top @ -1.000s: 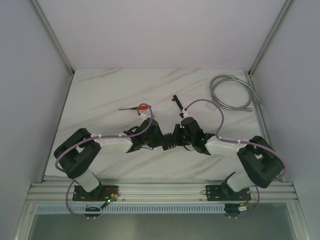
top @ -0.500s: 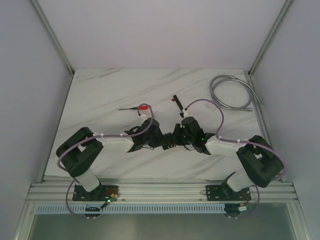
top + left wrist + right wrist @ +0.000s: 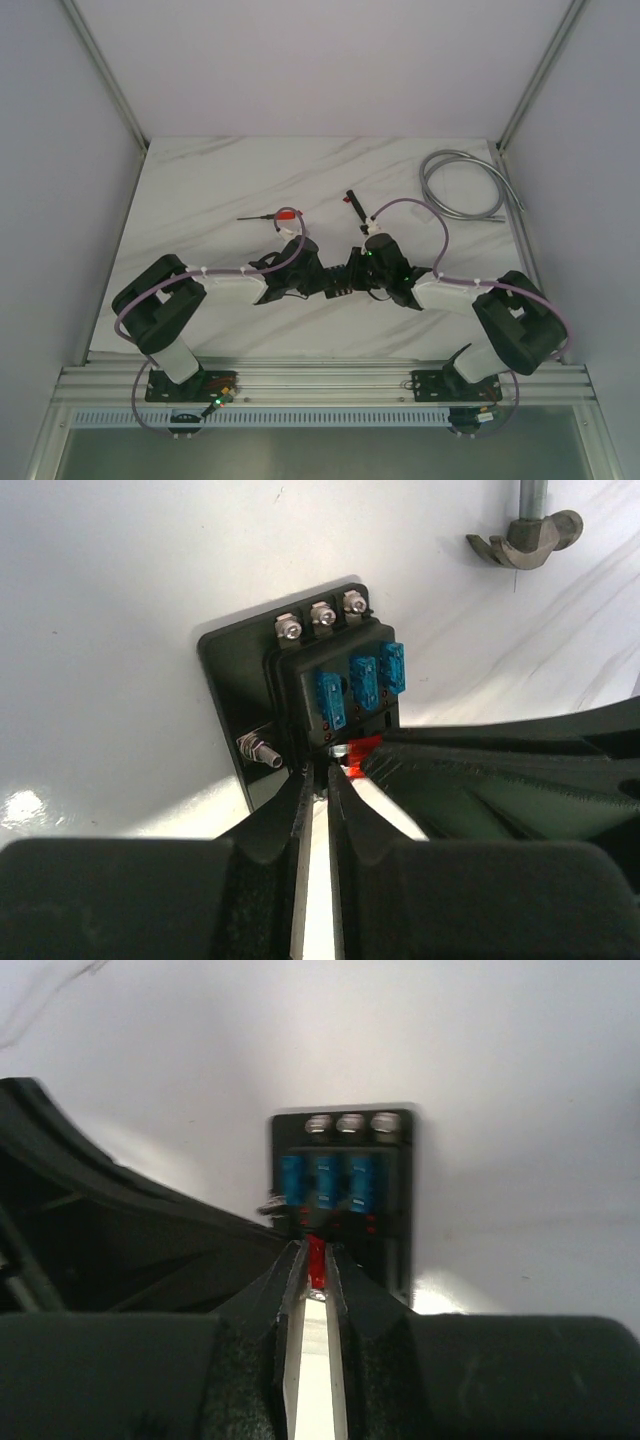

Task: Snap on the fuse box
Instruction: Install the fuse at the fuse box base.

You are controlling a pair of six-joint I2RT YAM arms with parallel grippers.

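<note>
The fuse box is a black block with three blue fuses and a row of screws at its far edge, and it lies flat on the white table. It also shows in the right wrist view. From above, the two wrists hide only part of it. My right gripper is shut on a small red fuse, whose tip is at the box's near row of slots. The same red fuse shows in the left wrist view. My left gripper has its jaws drawn to a thin slit at the box's near edge. What lies between its tips is hidden.
A coiled grey cable lies at the back right. A red-handled probe and a small black-and-red tool lie behind the grippers. A metal hook rests beyond the box. Both arms meet at the table's middle.
Both arms have shifted only slightly over the fuse box. Nothing else on the table has moved.
</note>
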